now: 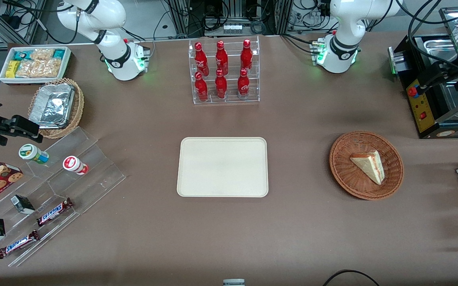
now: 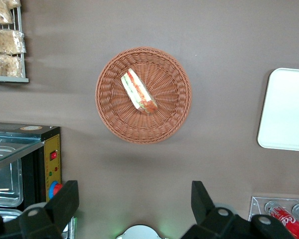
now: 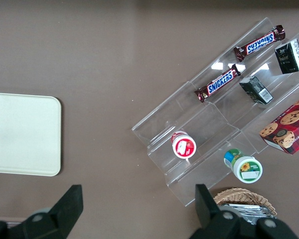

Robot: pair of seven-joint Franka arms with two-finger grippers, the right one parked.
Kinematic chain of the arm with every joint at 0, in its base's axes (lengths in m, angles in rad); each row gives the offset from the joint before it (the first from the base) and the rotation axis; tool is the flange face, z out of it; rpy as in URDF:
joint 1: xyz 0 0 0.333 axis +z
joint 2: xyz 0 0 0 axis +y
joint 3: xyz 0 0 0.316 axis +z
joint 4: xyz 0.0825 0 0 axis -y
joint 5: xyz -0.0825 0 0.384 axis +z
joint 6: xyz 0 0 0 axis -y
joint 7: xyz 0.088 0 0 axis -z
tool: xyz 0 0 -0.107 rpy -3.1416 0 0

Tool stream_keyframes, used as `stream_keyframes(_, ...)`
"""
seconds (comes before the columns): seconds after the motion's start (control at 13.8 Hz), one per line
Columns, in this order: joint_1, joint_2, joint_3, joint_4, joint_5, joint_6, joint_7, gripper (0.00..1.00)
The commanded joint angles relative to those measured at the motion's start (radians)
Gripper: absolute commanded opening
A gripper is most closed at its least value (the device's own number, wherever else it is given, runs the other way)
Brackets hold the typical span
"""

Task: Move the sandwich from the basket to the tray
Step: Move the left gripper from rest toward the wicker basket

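sandwich [image 1: 369,166], pale wedge, red-green edge, in basket [image 1: 344,171]; end effector [image 2: 134,201] open above.

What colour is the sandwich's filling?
Red-pink and green, between pale bread on the sandwich in the basket; clearest in the left wrist view, where the open pincer hovers above.

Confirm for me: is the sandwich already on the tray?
No: the sandwich lies in the basket, the tray is bare, and the hand hangs open above the table beside the basket.
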Motion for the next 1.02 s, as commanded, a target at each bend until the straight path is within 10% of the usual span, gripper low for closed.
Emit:
stream_keyframes(0.0, 0.01, 0.03, -0.006, 0.056, -0.014, -0.047, 0.02, 1.0)
stream_keyframes(0.94, 0.01, 0.155, 0.029, -0.181, 0.026, 0.224, -0.38, 1.0)
